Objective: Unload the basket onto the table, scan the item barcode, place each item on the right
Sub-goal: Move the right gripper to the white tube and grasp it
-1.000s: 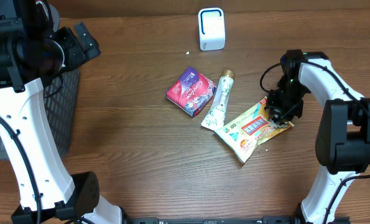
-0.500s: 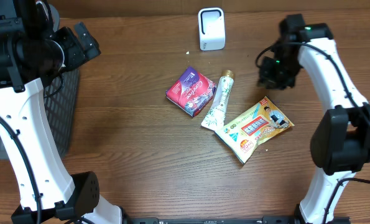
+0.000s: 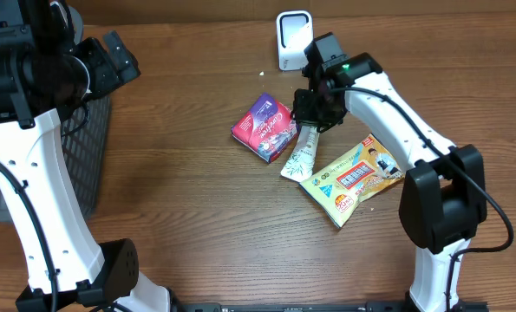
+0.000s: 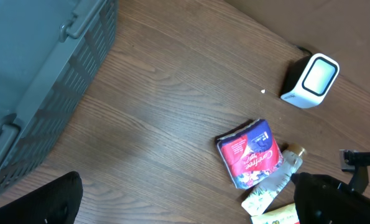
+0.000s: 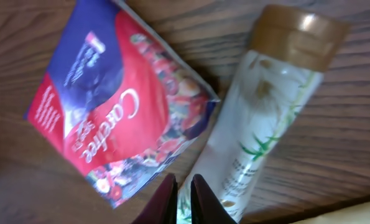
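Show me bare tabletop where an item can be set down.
Widest free patch: the tabletop between the grey basket and the red packet. Also free: the front strip before the yellow pouch. Crowded: packet, tube and pouch lie bunched in front of the scanner, with the right pincer over them.

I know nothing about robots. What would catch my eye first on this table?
Probably the dark right gripper, poised with its fingers nearly together over the middle of the wooden table, right at the top of a white tube with a gold cap. On either side of the tube lie a red-and-purple packet and a yellow snack pouch. A small white box-shaped scanner stands at the far edge.
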